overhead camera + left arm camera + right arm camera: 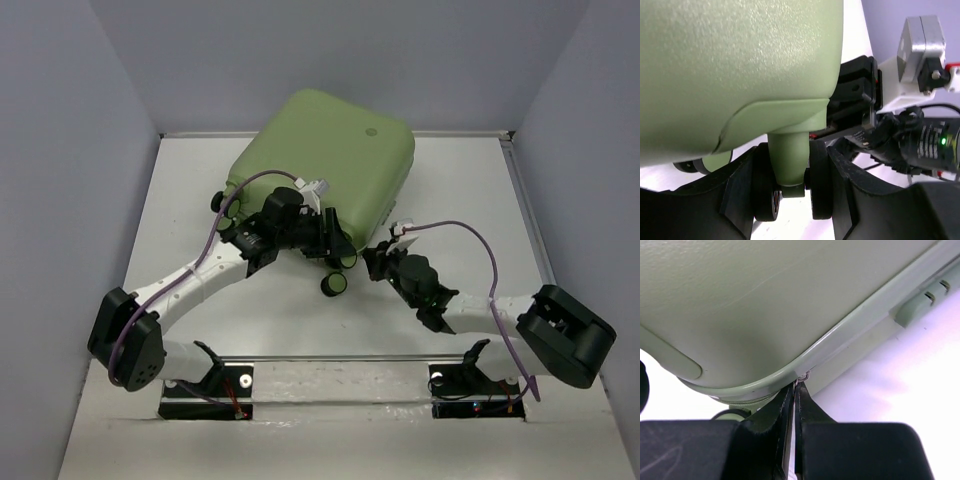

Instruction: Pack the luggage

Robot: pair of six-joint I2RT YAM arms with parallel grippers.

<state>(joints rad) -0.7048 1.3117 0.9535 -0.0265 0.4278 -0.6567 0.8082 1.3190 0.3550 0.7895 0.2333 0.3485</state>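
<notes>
The pale green luggage (pixel 320 165) lies shut and flat at the back middle of the white table. My left gripper (pixel 335 243) is at its near edge, shut on a caster wheel (pixel 790 165): the two black fingers press on the twin wheels from both sides (pixel 792 200). My right gripper (pixel 378 258) is at the near right corner. In the right wrist view its fingertips (pixel 794 390) are pressed together on a small metal zipper pull (pixel 802 376) at the shell seam (pixel 765 300).
A second caster (pixel 334 285) sticks out toward me between the two grippers, and another (pixel 217 201) at the suitcase's left. Grey walls enclose the table on the left, back and right. My right arm's wrist (pixel 920 135) is close to the left gripper.
</notes>
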